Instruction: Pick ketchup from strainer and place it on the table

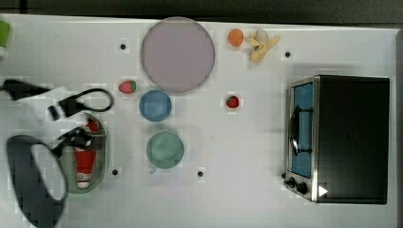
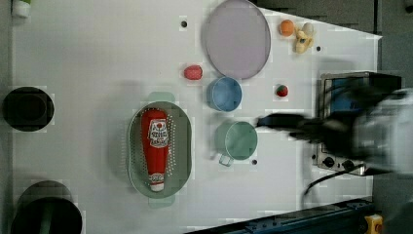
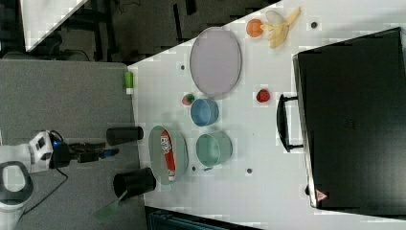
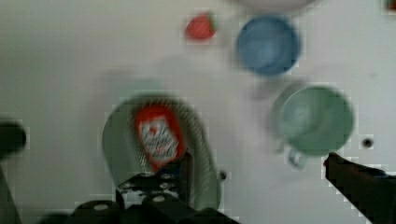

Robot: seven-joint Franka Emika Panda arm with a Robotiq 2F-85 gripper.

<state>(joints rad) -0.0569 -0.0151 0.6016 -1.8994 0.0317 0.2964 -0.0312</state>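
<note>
The end effector [image 4: 254, 170], fingers spread, hangs above the red tapered ketchup bottle [image 2: 155, 145] lying flat in the pale green perforated strainer [image 2: 181, 146], apparently lining up a grasp.

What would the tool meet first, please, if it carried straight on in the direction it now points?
Probably the ketchup lying in the strainer: in the wrist view the tool looks down over it, though its height above is unclear.

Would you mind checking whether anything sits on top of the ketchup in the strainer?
Nothing visible does: the ketchup lies uncovered and alone in the strainer, and bare table surrounds the strainer.
</note>
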